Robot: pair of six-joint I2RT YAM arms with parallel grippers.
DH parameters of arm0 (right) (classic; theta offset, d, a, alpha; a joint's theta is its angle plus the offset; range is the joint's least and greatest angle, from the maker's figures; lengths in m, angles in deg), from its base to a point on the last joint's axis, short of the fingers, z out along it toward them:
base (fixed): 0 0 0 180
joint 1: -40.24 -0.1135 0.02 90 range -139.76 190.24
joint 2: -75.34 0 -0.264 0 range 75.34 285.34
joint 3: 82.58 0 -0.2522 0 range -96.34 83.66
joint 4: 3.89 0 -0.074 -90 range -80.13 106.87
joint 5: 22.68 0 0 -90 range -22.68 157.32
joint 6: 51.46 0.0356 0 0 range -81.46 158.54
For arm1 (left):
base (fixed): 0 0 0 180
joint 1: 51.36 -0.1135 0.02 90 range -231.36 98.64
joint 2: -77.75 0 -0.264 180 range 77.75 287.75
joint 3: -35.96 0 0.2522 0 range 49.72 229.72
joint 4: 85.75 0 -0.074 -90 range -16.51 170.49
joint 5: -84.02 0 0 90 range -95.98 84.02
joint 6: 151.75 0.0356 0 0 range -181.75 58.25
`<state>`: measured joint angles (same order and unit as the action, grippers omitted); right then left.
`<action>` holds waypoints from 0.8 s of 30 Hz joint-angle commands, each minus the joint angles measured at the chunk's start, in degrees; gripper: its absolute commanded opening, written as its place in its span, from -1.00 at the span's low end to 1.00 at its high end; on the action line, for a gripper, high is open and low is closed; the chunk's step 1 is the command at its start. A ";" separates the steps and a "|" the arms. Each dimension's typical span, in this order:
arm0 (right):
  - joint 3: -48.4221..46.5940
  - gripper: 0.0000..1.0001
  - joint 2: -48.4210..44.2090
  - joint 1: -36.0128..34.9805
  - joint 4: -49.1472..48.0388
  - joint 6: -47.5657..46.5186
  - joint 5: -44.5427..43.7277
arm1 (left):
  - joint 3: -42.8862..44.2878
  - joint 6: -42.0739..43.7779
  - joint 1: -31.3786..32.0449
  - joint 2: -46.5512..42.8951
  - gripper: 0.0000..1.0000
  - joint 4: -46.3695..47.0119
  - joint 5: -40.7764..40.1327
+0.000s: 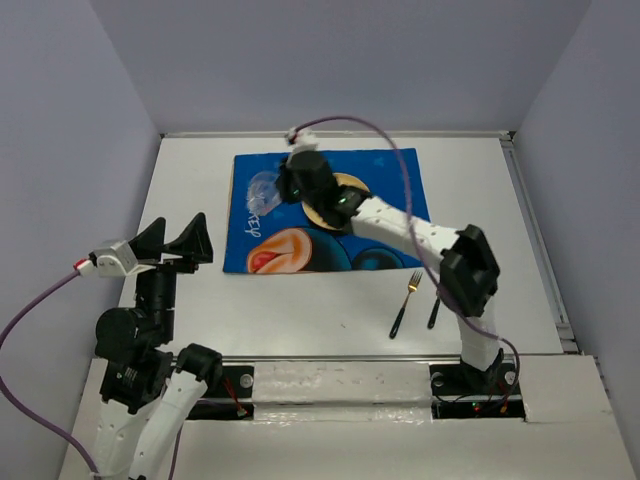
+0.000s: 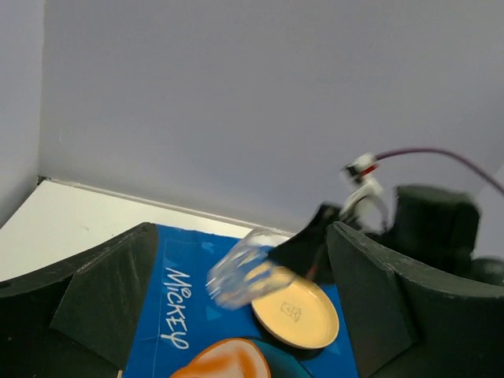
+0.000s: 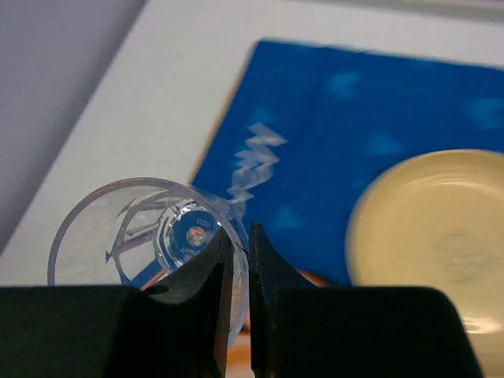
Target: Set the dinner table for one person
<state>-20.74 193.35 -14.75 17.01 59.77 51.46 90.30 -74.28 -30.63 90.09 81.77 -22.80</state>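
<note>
My right gripper [image 1: 288, 186] is shut on the rim of a clear plastic cup [image 3: 146, 236], one finger inside and one outside. It holds the cup tilted above the blue cartoon mat [image 1: 310, 250], left of a small yellow plate [image 1: 345, 203]. The cup [image 1: 264, 192] also shows blurred in the left wrist view [image 2: 244, 276], next to the plate [image 2: 298, 315]. The mat lies on the white dinner table [image 1: 300, 310]. A gold fork with a black handle [image 1: 406, 303] and a black-handled knife [image 1: 434, 312] lie on the table at the front right. My left gripper [image 1: 175, 240] is open and empty at the table's left edge.
Grey walls close the table on three sides. A purple cable [image 1: 390, 150] loops over the right arm above the mat. A raised rail [image 1: 535, 240] runs along the table's right edge.
</note>
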 commanded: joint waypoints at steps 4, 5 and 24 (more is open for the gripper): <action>12.64 -1.00 -11.31 28.33 -4.41 -3.21 -5.50 | -1.29 -0.82 -0.87 3.57 0.98 4.52 7.24; 12.64 -1.00 -11.32 30.70 -4.15 -3.56 -4.28 | -1.46 -1.00 -0.69 3.83 0.98 4.61 7.59; -14.69 -1.00 12.76 47.51 10.53 -5.77 3.47 | -1.11 -1.44 -0.25 12.45 0.98 3.73 14.71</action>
<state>-30.25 205.61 32.03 27.02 53.52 53.45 88.68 -75.81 -30.84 101.61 82.84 -10.27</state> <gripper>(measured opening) 0.152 0.989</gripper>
